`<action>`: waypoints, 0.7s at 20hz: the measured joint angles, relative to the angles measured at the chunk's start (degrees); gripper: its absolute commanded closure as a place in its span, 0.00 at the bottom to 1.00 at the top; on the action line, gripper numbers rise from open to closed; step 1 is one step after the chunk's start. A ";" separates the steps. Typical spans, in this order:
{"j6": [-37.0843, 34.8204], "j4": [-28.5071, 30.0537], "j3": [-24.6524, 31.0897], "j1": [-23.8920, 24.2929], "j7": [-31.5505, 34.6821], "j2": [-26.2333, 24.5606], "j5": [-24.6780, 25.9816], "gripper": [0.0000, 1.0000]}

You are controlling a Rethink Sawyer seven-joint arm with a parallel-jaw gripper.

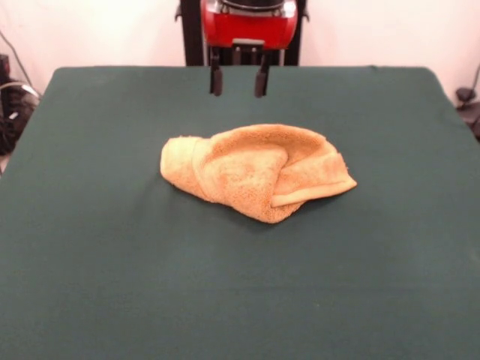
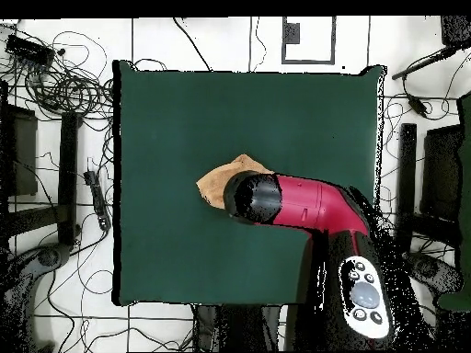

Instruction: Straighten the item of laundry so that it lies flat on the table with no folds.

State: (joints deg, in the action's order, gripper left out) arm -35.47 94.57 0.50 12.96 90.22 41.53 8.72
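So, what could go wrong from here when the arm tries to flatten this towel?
The towel is bunched, with layers wrapped over each other, so the open gripper might pinch several layers and only drag the bundle over the table. From overhead the arm hides most of the towel, so choosing a corner there may be unreliable.

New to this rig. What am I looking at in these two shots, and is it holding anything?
It is a single red and black robot arm working at a table covered in dark green cloth. One picture is taken from across the table, facing the robot; the other looks straight down from above. A yellow-orange towel lies crumpled and folded over itself near the table's middle. In the overhead view the arm hides most of it. The gripper hangs above the towel, its two dark fingers apart, holding nothing.
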 measured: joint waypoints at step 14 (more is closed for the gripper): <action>-2.45 0.01 0.04 -0.31 0.00 3.85 -0.63 0.00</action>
State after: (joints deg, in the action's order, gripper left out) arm -37.92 94.58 0.54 12.64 90.22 45.38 8.09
